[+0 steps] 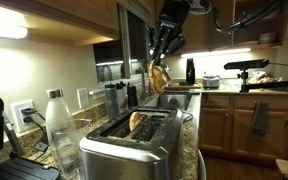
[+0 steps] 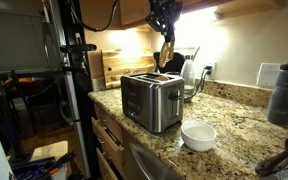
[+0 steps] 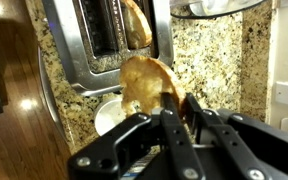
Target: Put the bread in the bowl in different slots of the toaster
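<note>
My gripper (image 1: pixel 162 48) hangs high above the counter, shut on a golden-brown slice of bread (image 1: pixel 159 78) that dangles below its fingers. In the wrist view that held bread (image 3: pixel 147 85) sits at the fingertips of the gripper (image 3: pixel 182 108), over the granite and just short of the toaster (image 3: pixel 96 48). Another slice (image 3: pixel 136 22) stands in one toaster slot, also visible in an exterior view as bread (image 1: pixel 139 122) in the steel toaster (image 1: pixel 134 150). The white bowl (image 2: pixel 198 135) sits on the counter in front of the toaster (image 2: pixel 151 100) and looks empty.
A clear plastic bottle (image 1: pixel 56 125) with a silver cap stands beside the toaster. A grey bottle (image 2: pixel 284 92) is by the wall on the granite counter (image 2: pixel 239 125). A wooden board (image 2: pixel 114 68) leans on the back wall. A black stand (image 2: pixel 74 70) rises near the counter's edge.
</note>
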`<state>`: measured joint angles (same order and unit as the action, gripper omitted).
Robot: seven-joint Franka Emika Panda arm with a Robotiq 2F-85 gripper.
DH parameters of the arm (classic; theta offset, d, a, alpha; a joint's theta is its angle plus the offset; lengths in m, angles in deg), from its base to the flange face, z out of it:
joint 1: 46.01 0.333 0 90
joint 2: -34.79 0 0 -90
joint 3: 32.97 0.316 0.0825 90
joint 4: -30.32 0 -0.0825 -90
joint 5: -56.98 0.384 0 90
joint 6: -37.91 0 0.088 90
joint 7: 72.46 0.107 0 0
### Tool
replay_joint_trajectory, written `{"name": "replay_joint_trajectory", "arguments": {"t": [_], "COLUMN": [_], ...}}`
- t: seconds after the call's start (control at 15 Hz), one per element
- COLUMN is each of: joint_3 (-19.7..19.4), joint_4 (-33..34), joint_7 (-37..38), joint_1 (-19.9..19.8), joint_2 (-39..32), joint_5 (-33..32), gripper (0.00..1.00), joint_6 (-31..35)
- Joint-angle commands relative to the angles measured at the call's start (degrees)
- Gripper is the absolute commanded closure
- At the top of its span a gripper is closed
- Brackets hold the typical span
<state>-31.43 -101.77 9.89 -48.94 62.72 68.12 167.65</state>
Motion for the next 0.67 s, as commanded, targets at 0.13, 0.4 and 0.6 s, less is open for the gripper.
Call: {"name": "replay_joint_trajectory", "arguments": {"t": [0.13,0.4,0.6], "joint_3": [-0.46,-0.07,0.05], "joint_4": [-1.91,-3.22,-3.85], "joint_7": [-7.46,-10.38,-11.58], "joint_1": [1.33,1.29,1.09], "joint_2": [1.19,1.21,1.19], "joint_5": [5.11,6.11,6.44], "gripper": [0.91,0.91,0.91], "joint_6": [-0.22,-0.48,-0.59]}}
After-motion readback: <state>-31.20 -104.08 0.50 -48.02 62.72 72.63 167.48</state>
